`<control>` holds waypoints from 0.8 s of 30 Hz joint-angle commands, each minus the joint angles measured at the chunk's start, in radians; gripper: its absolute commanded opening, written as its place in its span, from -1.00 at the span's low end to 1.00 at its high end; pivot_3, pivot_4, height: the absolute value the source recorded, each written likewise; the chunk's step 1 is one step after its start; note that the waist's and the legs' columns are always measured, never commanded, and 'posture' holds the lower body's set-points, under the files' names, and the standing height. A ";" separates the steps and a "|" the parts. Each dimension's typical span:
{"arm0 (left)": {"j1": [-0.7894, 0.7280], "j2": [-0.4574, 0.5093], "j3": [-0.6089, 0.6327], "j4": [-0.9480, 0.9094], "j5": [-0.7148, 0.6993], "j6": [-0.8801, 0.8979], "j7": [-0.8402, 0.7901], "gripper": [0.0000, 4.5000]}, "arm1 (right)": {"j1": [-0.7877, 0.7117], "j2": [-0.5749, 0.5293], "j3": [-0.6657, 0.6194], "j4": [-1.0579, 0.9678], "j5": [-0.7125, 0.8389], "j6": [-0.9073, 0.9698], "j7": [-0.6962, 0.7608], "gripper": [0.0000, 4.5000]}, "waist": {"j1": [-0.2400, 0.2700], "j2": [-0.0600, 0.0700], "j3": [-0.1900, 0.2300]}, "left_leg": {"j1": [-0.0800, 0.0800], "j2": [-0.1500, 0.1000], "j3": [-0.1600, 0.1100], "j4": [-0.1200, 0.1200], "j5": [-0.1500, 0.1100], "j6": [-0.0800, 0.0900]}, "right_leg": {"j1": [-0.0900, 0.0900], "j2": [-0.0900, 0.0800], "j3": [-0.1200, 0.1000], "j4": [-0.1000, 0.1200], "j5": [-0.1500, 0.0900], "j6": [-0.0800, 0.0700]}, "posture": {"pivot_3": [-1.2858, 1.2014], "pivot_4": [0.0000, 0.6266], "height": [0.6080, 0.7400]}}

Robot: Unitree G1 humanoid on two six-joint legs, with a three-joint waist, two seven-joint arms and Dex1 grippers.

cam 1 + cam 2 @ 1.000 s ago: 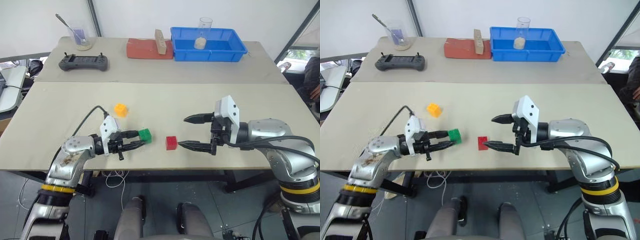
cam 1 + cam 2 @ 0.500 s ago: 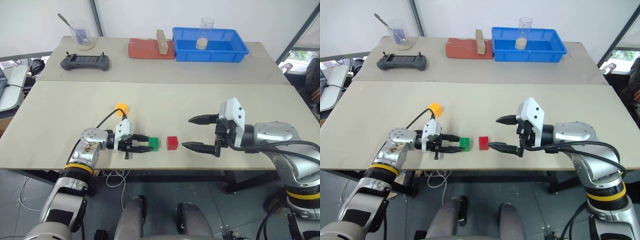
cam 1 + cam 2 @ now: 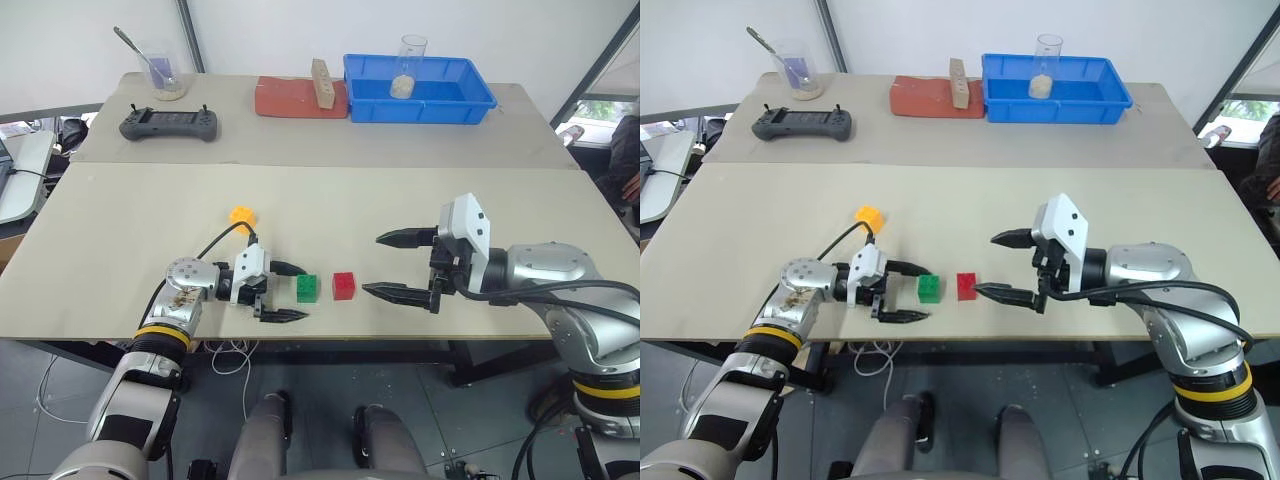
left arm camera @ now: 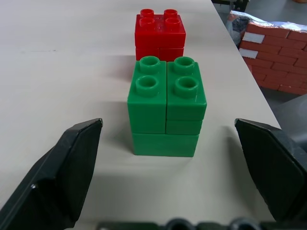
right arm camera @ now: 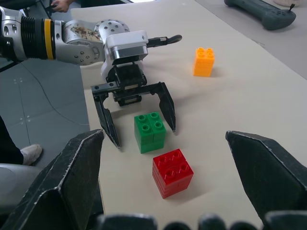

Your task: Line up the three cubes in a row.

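green cube [image 3: 307,288] stands on the counter [image 3: 400,200] just beside red cube [image 3: 344,285], between the left pincer [image 3: 290,292]'s spread jaws. right pincer [image 3: 392,265] open, empty. orange-yellow cube [image 3: 241,215] lies apart; withdraw straight back, avoiding nudging.

Bare table [image 3: 140,225] lies around my arms. The green cube [image 3: 307,288] sits between my spread left jaws, the red cube [image 3: 344,285] just beyond, blocking passage.
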 commanded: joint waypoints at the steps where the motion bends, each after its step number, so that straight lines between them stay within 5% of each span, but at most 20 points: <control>1: 0.001 0.056 0.057 -0.080 -0.037 0.058 0.002 0.97 | -0.025 0.006 -0.005 -0.011 -0.004 -0.024 -0.011 1.00 | 0.000 0.000 0.000 | 0.000 0.000 0.000 0.000 0.000 0.000 | 0.000 0.000 0.000 0.000 0.000 0.000 | 0.03 -0.52 1.00; 6: 0.092 0.128 0.198 -0.389 -0.154 0.321 0.178 0.97 | -0.083 0.041 -0.004 -0.025 0.032 0.034 -0.051 1.00 | -0.015 0.000 0.001 | 0.000 0.002 -0.001 0.000 0.001 0.002 | -0.001 0.002 0.001 0.002 0.000 0.001 | 0.03 -0.52 1.00; 10: 0.176 0.057 0.335 -0.516 -0.148 0.404 0.507 0.97 | -0.165 0.107 0.017 -0.026 0.048 0.093 -0.126 1.00 | -0.016 0.000 0.001 | 0.001 0.002 -0.001 0.000 0.001 0.002 | 0.000 0.001 0.001 0.002 0.000 0.001 | 0.03 -0.52 1.00; 16: 0.218 -0.030 0.412 -0.502 -0.043 0.345 0.846 0.97 | -0.226 0.150 0.053 -0.004 0.026 0.110 -0.158 1.00 | -0.007 -0.001 0.001 | 0.000 0.001 -0.001 0.000 0.002 0.002 | 0.000 0.001 0.000 0.002 0.001 0.002 | 0.03 -0.52 1.00; 24: 0.118 -0.095 0.342 -0.307 -0.011 0.282 0.867 0.97 | -0.229 0.139 0.057 0.020 0.012 0.095 -0.154 1.00 | 0.004 -0.001 0.001 | 0.000 0.000 0.000 0.000 -0.003 -0.005 | 0.000 0.000 0.000 0.001 0.002 0.002 | 0.03 -0.52 1.00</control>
